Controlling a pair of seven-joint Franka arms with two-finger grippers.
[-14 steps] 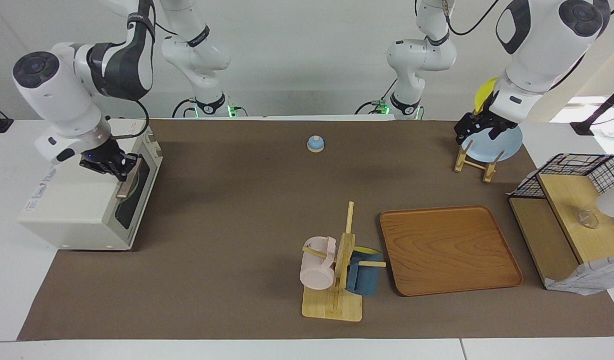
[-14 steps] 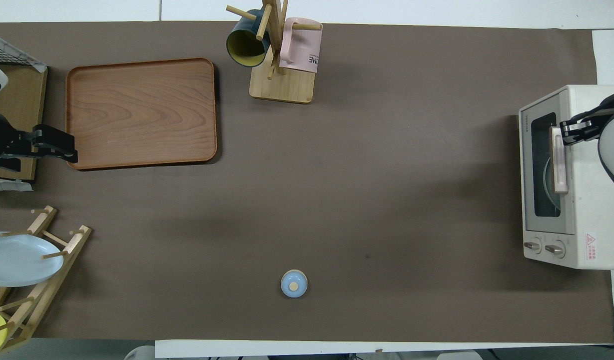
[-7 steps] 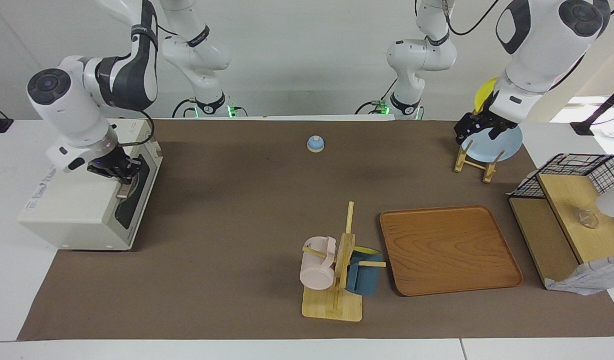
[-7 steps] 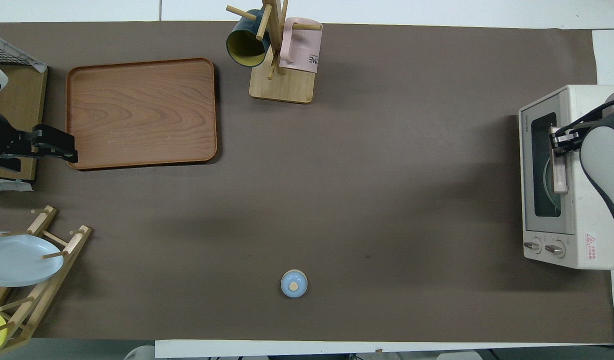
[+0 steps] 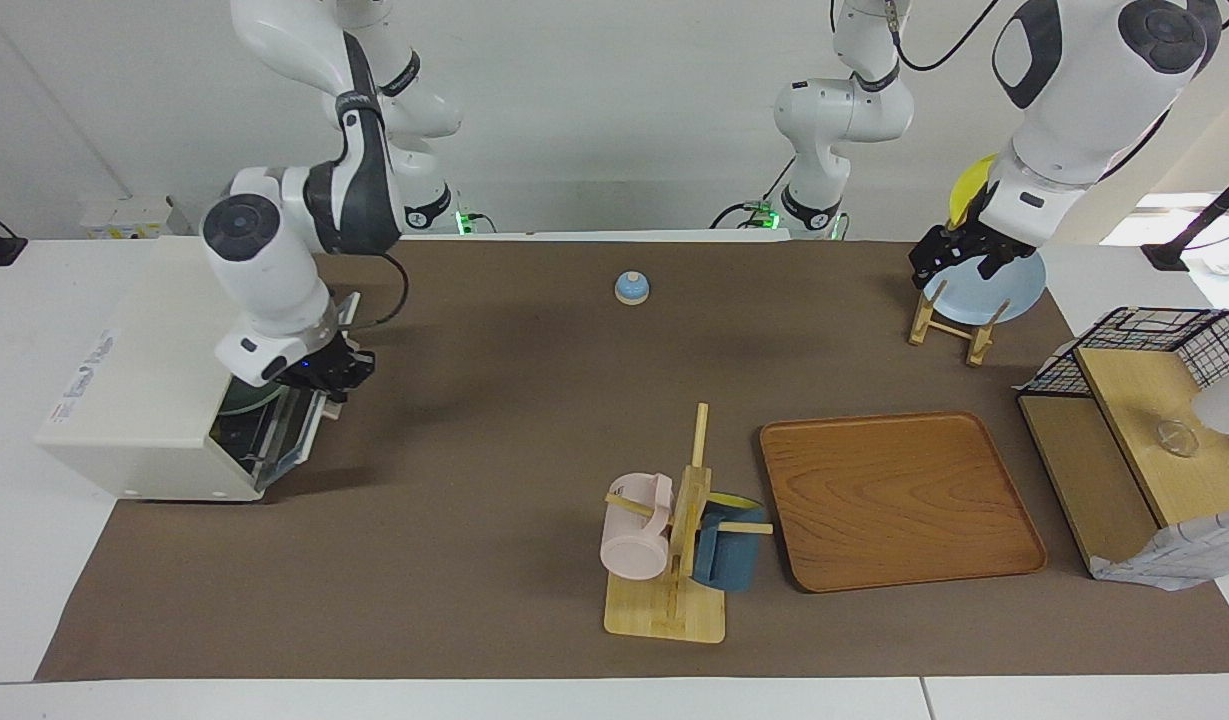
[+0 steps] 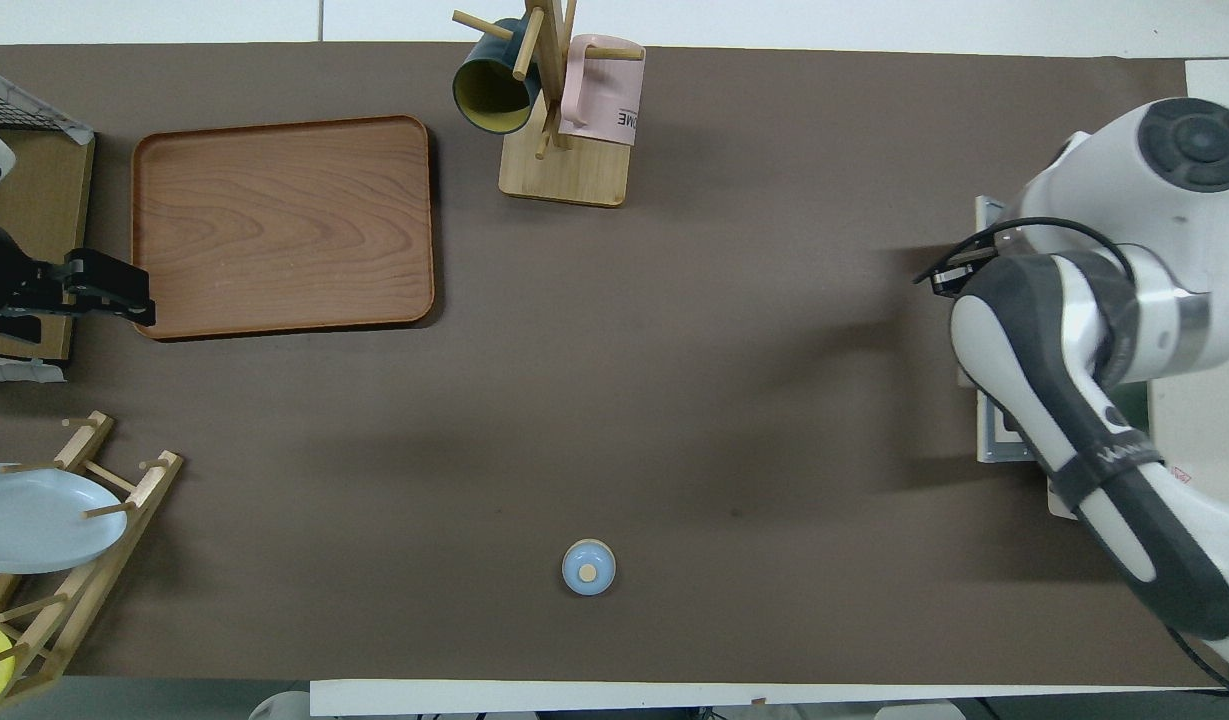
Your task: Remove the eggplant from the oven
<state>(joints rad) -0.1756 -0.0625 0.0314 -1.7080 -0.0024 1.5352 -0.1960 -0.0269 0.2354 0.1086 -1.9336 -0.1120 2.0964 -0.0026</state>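
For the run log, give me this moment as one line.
right gripper: on oven door, part open | eggplant: unseen | left gripper: waits by tray's corner

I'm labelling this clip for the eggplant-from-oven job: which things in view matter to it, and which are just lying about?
In the job:
- boxy cream-white toaster oven, door pulled partly down
- right gripper, at the door's top edge

Lying about:
- brown wooden tray
- wooden mug tree with a pink mug and a blue mug
- small blue bell
- left gripper, waiting by the wooden tray's corner

The eggplant is not visible.
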